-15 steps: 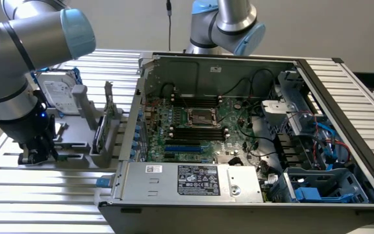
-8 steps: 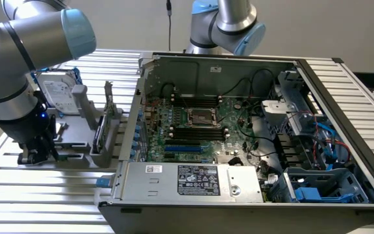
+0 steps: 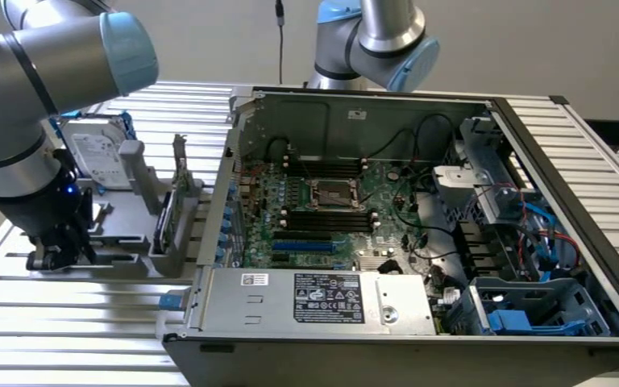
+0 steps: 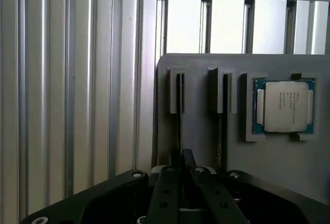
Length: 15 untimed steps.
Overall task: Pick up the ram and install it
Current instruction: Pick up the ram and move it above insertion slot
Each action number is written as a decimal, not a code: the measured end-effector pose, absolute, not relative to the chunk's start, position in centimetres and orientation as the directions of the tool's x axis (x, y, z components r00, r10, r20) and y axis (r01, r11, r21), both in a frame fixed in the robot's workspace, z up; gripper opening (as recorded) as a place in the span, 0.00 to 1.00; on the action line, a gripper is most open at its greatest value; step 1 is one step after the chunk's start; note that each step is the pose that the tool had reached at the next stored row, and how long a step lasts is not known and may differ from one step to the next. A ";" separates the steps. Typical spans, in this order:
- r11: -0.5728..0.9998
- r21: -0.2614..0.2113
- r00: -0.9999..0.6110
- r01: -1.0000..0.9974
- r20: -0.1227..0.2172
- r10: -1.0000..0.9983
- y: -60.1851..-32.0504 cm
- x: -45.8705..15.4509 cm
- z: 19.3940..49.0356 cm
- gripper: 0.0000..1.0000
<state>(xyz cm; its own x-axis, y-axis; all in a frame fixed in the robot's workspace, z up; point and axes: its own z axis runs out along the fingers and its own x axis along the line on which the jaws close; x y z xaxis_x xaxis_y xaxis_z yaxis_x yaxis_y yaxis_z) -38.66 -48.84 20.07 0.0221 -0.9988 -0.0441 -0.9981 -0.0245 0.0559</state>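
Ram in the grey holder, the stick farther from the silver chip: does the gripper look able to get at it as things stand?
Likely yes: the gripper sits right over that ram, its jaws closed against the stick, which stands on edge in the grey holder, with nothing between them.

Bright, even light, glare washing out the table slats (image 4: 227,25), case interior (image 3: 321,121) in shadow, fingers (image 4: 166,190) dark

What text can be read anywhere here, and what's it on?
No text can be quoted.
Print on the power supply label: too small to read.
Print on the hard drive label: too small.
The case wall sticker: too small.
Lines of print on the chip: blurred.
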 end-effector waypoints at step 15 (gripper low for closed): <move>-0.006 0.069 0.003 -0.998 -0.053 -0.999 -48.8 -38.6 23.1 0.14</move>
